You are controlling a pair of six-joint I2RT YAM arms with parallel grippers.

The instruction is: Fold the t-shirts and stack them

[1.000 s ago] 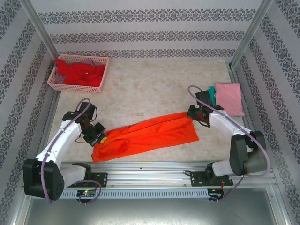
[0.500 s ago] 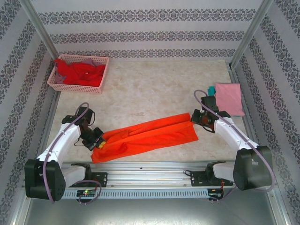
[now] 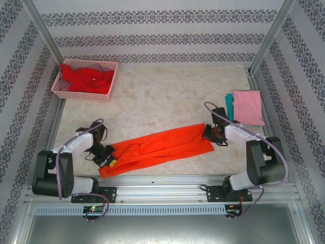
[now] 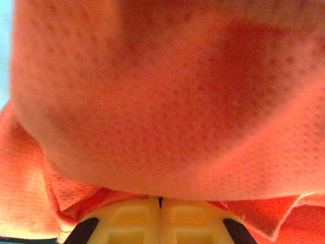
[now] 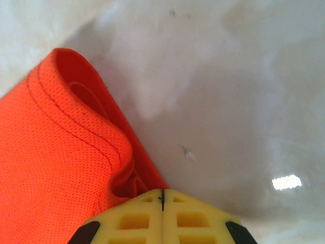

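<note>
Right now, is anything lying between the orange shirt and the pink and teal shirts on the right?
Nothing visible does, apart from the right arm itself. Bare table lies between the orange t-shirt, pinched at its right end by the right gripper, and the teal t-shirt and pink t-shirt.

Pale marbled table holding an orange t-shirt stretched along its near edge, a pink basket at far left, and a pink t-shirt touching a teal t-shirt at right.

Pale marbled tabletop enclosed by white walls with grey floral stripes and metal corner posts.
</note>
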